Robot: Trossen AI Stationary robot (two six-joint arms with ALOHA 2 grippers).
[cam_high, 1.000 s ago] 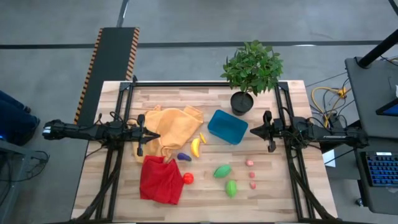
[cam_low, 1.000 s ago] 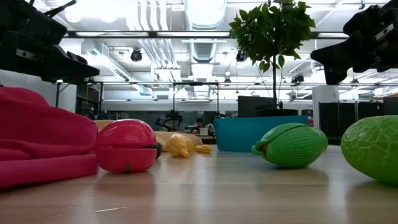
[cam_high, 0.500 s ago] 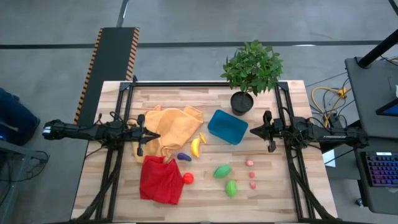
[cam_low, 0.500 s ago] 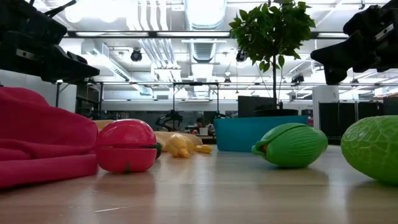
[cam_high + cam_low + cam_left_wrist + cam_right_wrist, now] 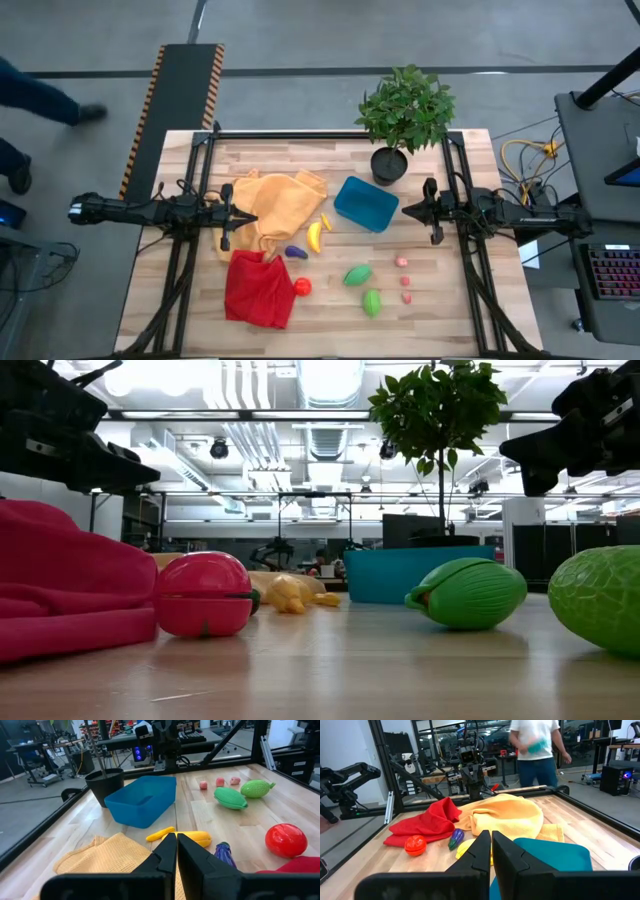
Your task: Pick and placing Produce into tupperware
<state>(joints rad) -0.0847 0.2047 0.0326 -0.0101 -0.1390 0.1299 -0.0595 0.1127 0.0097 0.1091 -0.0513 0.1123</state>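
Observation:
The blue tupperware stands on the table right of centre, with nothing in it. The produce lies loose on the wood nearer the front. It includes a yellow banana, a purple piece, a red round one, two green ovals and three tiny pink pieces. My left gripper is shut and hovers level over the yellow-orange cloth. My right gripper is shut and hovers level, just right of the tupperware.
A yellow-orange cloth lies bunched left of the tupperware, and a red cloth lies at the front left. A potted plant in a black pot stands behind the tupperware. A person moves about beyond the table's left side.
Both arms and all the produce have kept still. The person beside the table's left edge has walked toward the far side.

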